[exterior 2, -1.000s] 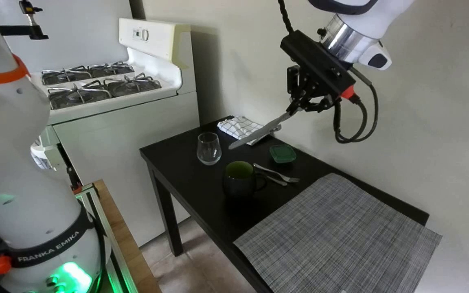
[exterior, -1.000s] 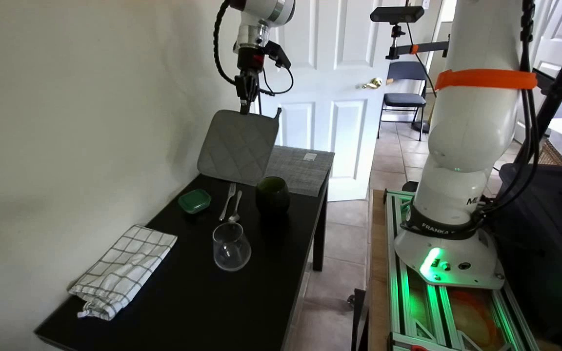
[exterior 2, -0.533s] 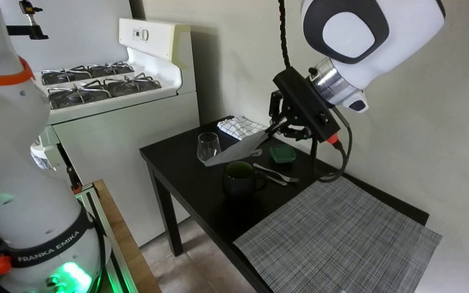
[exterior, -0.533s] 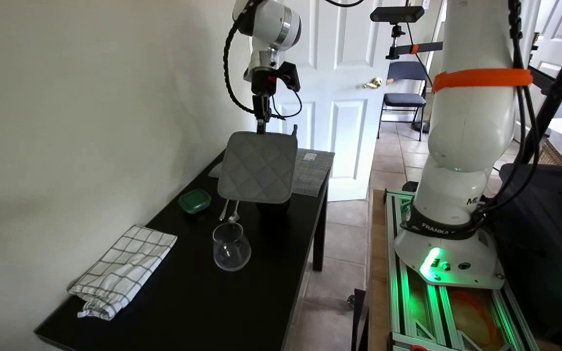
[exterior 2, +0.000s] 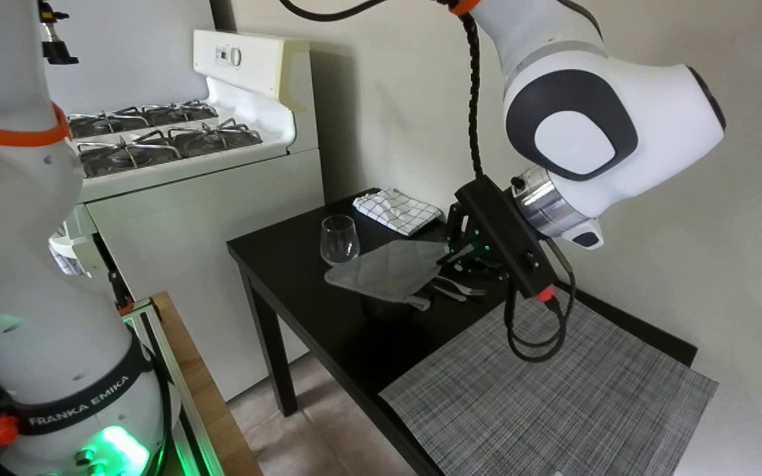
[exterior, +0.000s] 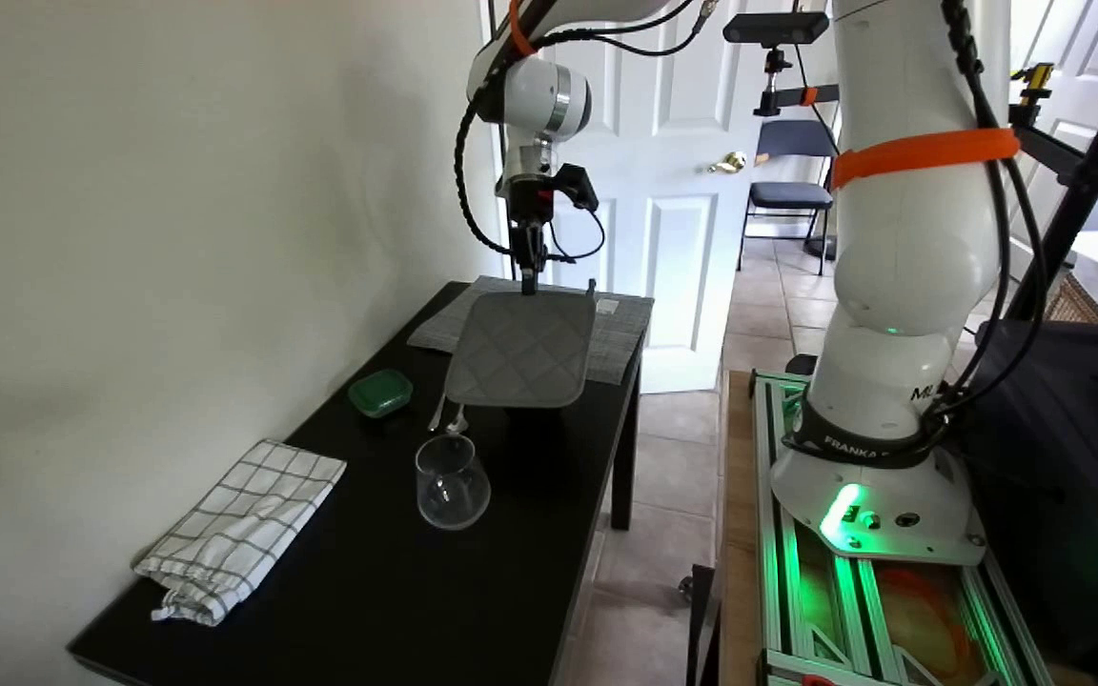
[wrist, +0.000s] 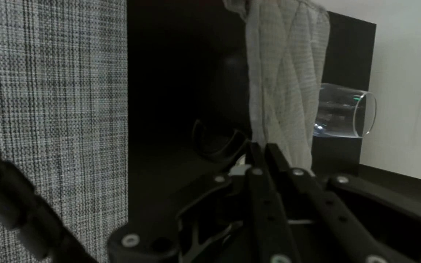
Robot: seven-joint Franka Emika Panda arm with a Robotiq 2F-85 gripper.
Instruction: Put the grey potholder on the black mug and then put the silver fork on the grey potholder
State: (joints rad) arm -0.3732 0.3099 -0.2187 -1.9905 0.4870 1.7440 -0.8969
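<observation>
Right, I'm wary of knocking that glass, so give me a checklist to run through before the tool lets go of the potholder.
1. Grip: ok, the tool is shut on an edge of the potholder.
2. Cover: ok, the potholder is over the mug, hiding its top in both exterior views.
3. Potholder resting on the mug: cannot tell, the contact is hidden.
4. Glass clear of the potholder: ok, a gap shows between them in an exterior view.
5. Glass upright: ok.
6. Fork fully in sight: not ok, the potholder hides part of it in both exterior views.
</observation>
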